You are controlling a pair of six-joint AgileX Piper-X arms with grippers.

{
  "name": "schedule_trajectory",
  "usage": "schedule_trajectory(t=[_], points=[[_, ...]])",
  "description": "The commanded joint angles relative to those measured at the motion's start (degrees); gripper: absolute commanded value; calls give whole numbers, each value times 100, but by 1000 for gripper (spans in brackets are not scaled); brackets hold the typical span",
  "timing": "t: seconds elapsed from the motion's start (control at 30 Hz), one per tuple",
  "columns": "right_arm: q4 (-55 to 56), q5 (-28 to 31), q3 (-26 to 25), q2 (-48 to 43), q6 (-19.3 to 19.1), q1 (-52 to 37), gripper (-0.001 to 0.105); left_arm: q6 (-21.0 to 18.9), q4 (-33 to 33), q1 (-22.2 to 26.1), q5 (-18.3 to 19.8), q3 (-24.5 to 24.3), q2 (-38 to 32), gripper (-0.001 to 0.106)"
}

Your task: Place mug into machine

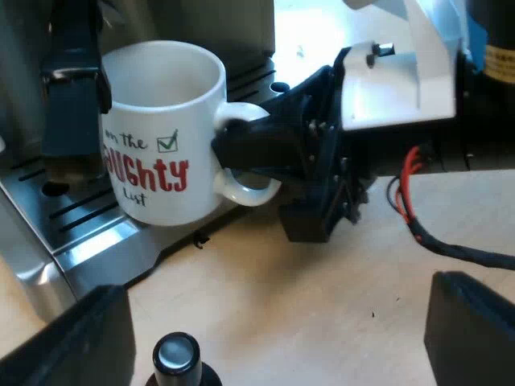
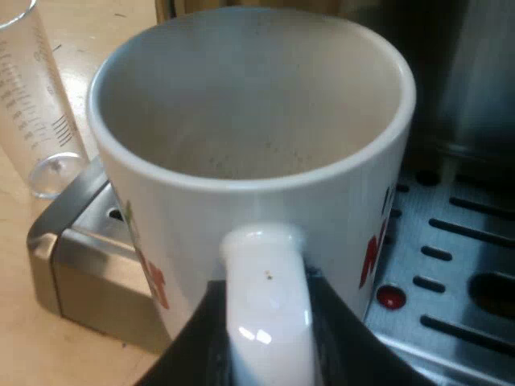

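Note:
A white mug (image 1: 157,173) with "NAUGHTY" in red letters stands upright at the outer edge of the espresso machine's metal drip tray (image 1: 88,241). My right gripper (image 1: 241,153) is shut on the mug's handle (image 1: 249,189), one black finger on each side. In the right wrist view the empty mug (image 2: 241,121) is close up, my right gripper (image 2: 269,346) clamps the handle (image 2: 269,305), and the mug's base overhangs the corner of the tray (image 2: 451,265). Whether the mug rests on the grille or hangs just above it I cannot tell. My left gripper (image 1: 278,322) is open over the wooden table, apart from the mug.
A tamper with a black knob (image 1: 177,358) stands on the table between my left fingers. A clear measuring glass (image 2: 36,104) stands on the table beside the tray's corner. A dark part of the machine (image 1: 72,104) hangs over the tray next to the mug.

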Motion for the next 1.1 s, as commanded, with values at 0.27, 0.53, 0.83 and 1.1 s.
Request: schedule_trajectory(t=[0.27,0.53,0.83,1.1], points=[[-197,142,-445,333,-68,-236,0,24,-36,-29,38,-11,-32,86],[-223,142,-870,698,-68,-392,0,24,-36,-29,38,-11,-32,86],[-223,89,-1214,998,-68,-425,0,24,-36,-29,38,0,-32,86],[-206,118,-1313,1036,-68,-425,0,24,-179,-29,38,90,-14,86]])
